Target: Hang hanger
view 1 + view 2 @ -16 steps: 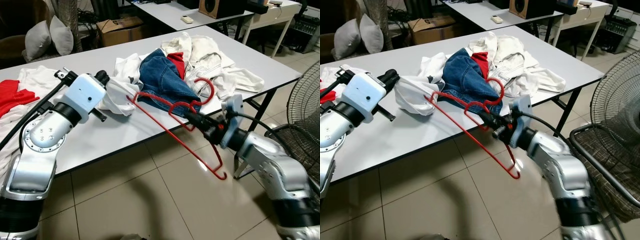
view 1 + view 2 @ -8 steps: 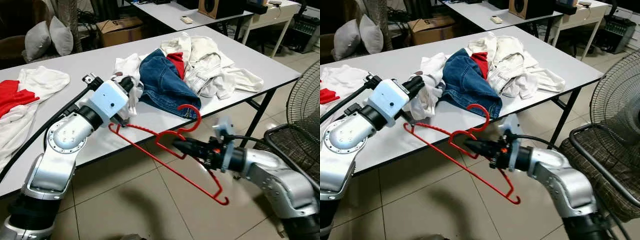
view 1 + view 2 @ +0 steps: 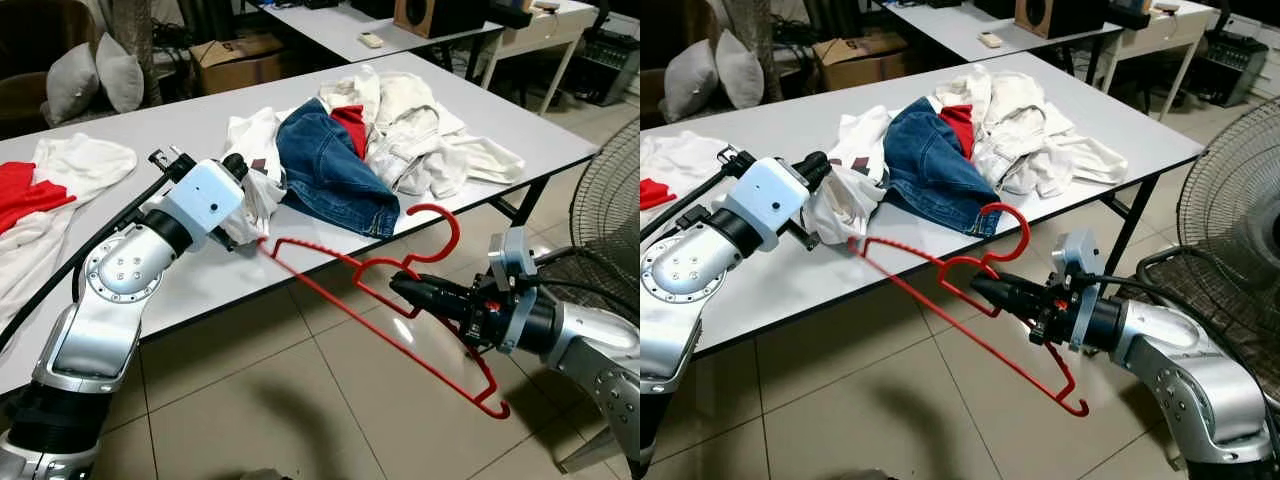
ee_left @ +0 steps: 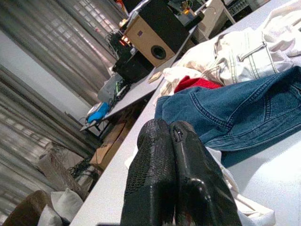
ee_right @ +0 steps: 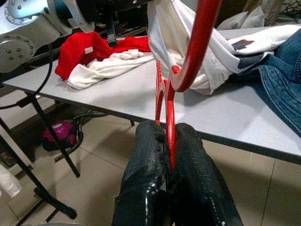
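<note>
Red plastic hanger [image 3: 385,315] was clamped in the right gripper [image 3: 402,287], fingers pinched on the neck just below the hook. Hanger hung in the air in front of the table [image 3: 560,140] edge, above the tiled floor [image 3: 300,400]; hook pointed up, one end reached toward the left gripper [image 3: 823,163], other end dropped low toward the floor. In the right wrist view the fingers [image 5: 146,155] were pressed tight on the red bar.

Left gripper sat over the table near its front edge, touching a white garment [image 3: 845,195]; left wrist view showed both fingers [image 4: 155,160] pressed together with the garment between them.

Blue jeans [image 3: 330,165] lay on the table just beside that garment, w/ white clothes [image 3: 430,130] piled behind. Red cloth [image 3: 25,190] lay at the table's far left. Fan [image 3: 1235,200] stood at the right.
</note>
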You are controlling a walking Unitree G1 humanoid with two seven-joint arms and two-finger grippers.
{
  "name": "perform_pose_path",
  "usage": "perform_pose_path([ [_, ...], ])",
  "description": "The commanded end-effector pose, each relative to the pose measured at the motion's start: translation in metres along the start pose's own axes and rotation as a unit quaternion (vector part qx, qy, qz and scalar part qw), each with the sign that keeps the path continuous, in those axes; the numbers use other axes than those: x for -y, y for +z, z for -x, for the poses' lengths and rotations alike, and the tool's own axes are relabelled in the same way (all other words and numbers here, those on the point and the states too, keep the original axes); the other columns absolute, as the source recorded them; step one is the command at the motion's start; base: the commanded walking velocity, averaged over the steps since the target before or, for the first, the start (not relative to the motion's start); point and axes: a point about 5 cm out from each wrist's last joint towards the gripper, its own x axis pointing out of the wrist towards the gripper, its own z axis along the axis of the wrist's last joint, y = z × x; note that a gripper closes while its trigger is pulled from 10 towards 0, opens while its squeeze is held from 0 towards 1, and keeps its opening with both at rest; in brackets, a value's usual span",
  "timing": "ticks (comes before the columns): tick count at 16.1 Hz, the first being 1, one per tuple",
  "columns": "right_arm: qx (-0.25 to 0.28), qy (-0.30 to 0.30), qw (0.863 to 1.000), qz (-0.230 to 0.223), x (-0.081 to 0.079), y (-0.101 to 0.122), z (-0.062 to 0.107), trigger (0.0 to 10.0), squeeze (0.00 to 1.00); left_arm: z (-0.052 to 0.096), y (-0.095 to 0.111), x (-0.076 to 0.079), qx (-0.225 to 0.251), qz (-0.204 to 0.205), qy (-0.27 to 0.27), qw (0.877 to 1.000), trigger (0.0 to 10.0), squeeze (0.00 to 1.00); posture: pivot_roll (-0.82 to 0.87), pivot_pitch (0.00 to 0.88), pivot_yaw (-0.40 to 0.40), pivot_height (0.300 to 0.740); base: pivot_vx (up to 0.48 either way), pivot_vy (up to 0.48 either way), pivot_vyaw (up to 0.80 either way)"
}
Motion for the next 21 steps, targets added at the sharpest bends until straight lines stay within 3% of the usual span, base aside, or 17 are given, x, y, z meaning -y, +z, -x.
perform_pose_path([
  [1, 0.016, -0.023, 0.999, 0.031, 0.004, 0.009, -0.003, 10.0, 0.00, -0.001, 0.002, -0.006, 0.002, -0.007, 0.011, 1.000, 0.0, 0.00, -0.09, 0.000, 0.055, 0.740, 0.000, 0.000, 0.00],
  [6, 0.047, -0.084, 0.990, 0.103, 0.019, 0.020, -0.030, 10.0, 0.00, 0.000, 0.005, 0.000, 0.012, 0.016, 0.007, 1.000, 0.0, 0.00, -0.08, 0.000, 0.052, 0.740, 0.000, 0.000, 0.00],
  [12, 0.039, -0.041, 0.987, 0.153, 0.011, 0.014, -0.057, 10.0, 0.00, 0.002, -0.002, -0.007, -0.003, 0.042, 0.033, 0.999, 0.0, 0.00, -0.06, 0.000, 0.051, 0.740, 0.000, 0.000, 0.00],
  [18, 0.039, -0.036, 0.986, 0.160, 0.007, 0.010, -0.051, 10.0, 0.00, -0.001, -0.009, -0.012, -0.022, 0.042, 0.055, 0.997, 0.0, 0.00, -0.07, 0.000, 0.054, 0.740, 0.000, 0.000, 0.00],
  [21, 0.043, -0.087, 0.982, 0.162, 0.014, 0.011, -0.043, 10.0, 0.00, -0.001, -0.015, -0.018, -0.043, 0.035, 0.076, 0.996, 0.0, 0.00, -0.07, 0.000, 0.052, 0.740, 0.000, 0.000, 0.00],
])
